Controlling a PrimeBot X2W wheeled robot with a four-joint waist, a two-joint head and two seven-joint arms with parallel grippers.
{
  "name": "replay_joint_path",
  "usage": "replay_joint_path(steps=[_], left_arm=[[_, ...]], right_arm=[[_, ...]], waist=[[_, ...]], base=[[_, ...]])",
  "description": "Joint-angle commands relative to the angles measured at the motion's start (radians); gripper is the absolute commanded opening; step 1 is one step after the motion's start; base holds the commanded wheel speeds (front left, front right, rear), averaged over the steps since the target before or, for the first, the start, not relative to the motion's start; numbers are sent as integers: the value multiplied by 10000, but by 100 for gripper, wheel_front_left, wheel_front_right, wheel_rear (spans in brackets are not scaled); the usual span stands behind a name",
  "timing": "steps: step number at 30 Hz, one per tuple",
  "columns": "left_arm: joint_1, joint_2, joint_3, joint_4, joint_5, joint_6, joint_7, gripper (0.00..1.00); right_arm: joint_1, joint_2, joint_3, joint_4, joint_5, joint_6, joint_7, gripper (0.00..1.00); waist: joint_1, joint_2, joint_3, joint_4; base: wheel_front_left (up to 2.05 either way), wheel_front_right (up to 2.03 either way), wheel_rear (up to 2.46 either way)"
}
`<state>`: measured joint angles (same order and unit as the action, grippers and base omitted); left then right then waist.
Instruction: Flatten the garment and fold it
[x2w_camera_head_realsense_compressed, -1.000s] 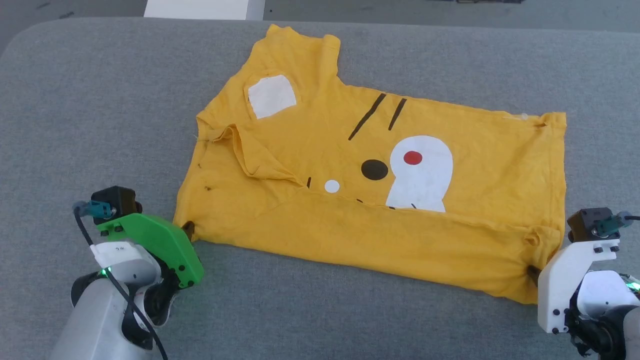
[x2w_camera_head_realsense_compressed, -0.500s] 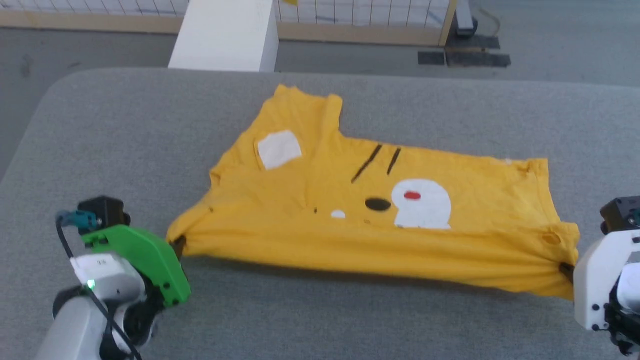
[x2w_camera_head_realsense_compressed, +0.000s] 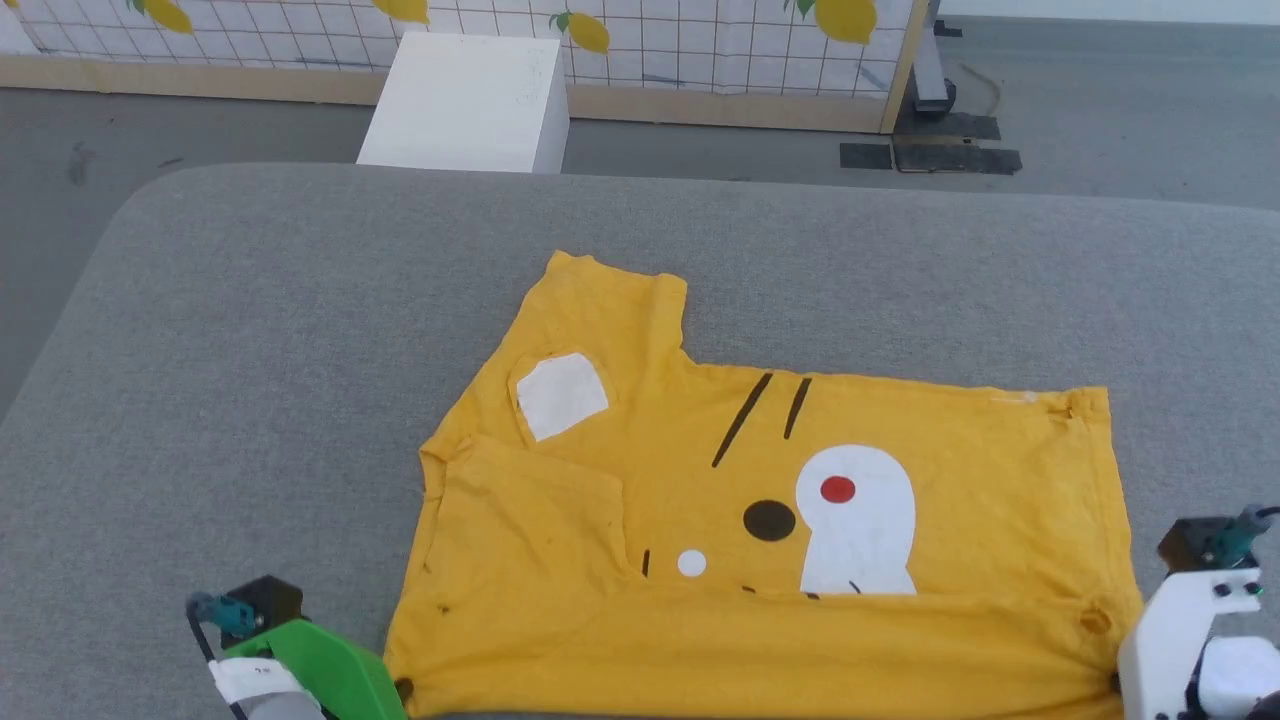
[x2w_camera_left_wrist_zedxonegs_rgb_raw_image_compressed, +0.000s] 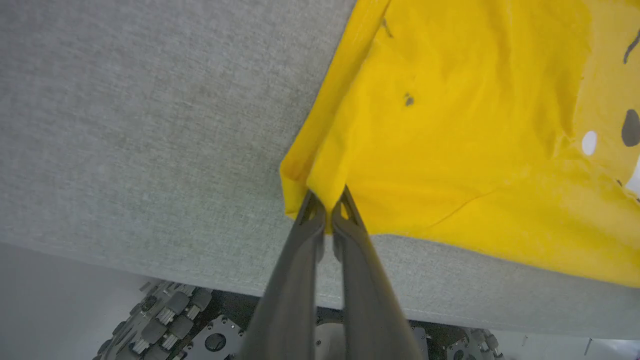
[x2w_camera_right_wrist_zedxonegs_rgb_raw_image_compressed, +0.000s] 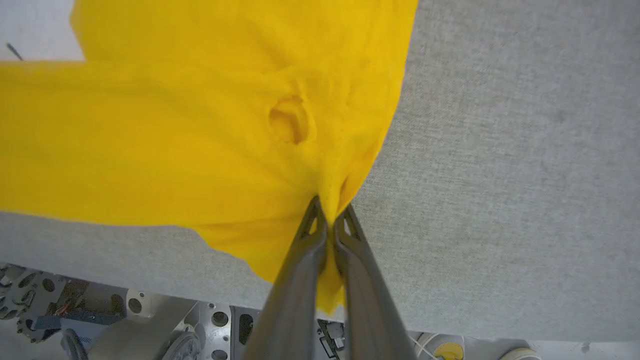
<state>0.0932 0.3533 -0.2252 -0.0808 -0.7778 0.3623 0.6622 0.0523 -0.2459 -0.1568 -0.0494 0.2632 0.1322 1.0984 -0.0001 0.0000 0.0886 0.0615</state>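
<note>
Left hand (x2w_camera_left_wrist_zedxonegs_rgb_raw_image_compressed: 327, 200), angled low over the near edge of the grey table (x2w_camera_head_realsense_compressed: 250, 350), is pinched closed on the near-left corner of the garment (x2w_camera_head_realsense_compressed: 700, 640); right hand (x2w_camera_right_wrist_zedxonegs_rgb_raw_image_compressed: 330, 210) clamps the near-right corner likewise. Between those 2 grips the garment lies spread on the table, print up.

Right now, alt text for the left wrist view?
The left gripper, shut, pinches a corner of the mustard-yellow soft cloth t-shirt, which lies spread on a grey fabric-covered table. Black and white print marks show at the right edge.
</note>
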Motion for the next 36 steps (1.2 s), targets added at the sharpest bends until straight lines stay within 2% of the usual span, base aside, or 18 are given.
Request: replay_joint_path(steps=[1, 4, 5, 6, 7, 10, 15, 17, 21, 25, 29, 32, 36], left_arm=[[66, -48, 29, 270, -78, 18, -62, 0], [-105, -144, 38, 739, -182, -98, -118, 0], [-188, -158, 57, 874, -194, -131, -161, 30], [-256, -159, 79, 958, -196, -159, -206, 75], [-328, -130, 110, 1044, -184, -167, -233, 100], [-510, 25, 218, 994, -117, -159, -281, 100], [-1032, 478, 527, -72, 79, -170, -393, 100], [-1400, 607, 739, -475, 325, -150, -788, 100], [-2321, 516, 961, -688, 904, -418, -2212, 100], [-3383, 37, 797, -138, 1485, -970, -4112, 100], [-4336, -317, 474, 941, 1887, -1608, -5539, 100], [-5172, -530, 195, 1809, 1997, -2054, -6022, 100], [-6687, -763, -211, 3221, 2028, -2601, -5949, 100]], right_arm=[[71, 38, 74, 235, -143, -15, -181, 0], [5, 141, 185, 769, -236, -15, -511, 0], [-100, 218, 94, 868, -274, -15, -840, 0], [-150, 244, 93, 967, -317, -15, -1032, 35], [-164, 230, 135, 1103, -351, -15, -1089, 100], [-299, 284, 47, 1142, -174, -15, -1265, 100], [-722, 282, -524, 212, 463, -15, -1433, 100], [-983, 257, -859, -247, 474, -15, -1709, 100], [-1678, 433, -1460, -828, 240, -15, -2733, 100], [-2314, 484, -1600, -685, 26, -15, -3835, 100], [-2754, 361, -1448, -308, -55, -15, -4313, 100], [-3113, 262, -1409, -152, -47, -15, -4473, 100], [-3528, 128, -1269, -168, 55, -15, -4475, 100]], waist=[[1, 0, 7, -3], [1, 0, 18, -12], [1, 0, 20, -20], [1, 0, 12, -26], [1, 0, -1, -40], [1, 0, -93, -85], [1, 0, -243, -176], [1, 0, -243, -203], [1, 0, -107, -273], [1, 0, 276, -288], [1, 0, 786, -333], [1, 0, 1305, -346], [1, 0, 2123, -377]], base=[[0, 0, 0], [0, 0, 0], [0, 0, 0], [0, 0, 0], [0, 0, 0], [0, 0, 0], [0, 0, 0], [0, 0, 0], [0, 0, 0], [0, 0, 0], [0, 0, 0], [0, 0, 0], [0, 0, 0]])
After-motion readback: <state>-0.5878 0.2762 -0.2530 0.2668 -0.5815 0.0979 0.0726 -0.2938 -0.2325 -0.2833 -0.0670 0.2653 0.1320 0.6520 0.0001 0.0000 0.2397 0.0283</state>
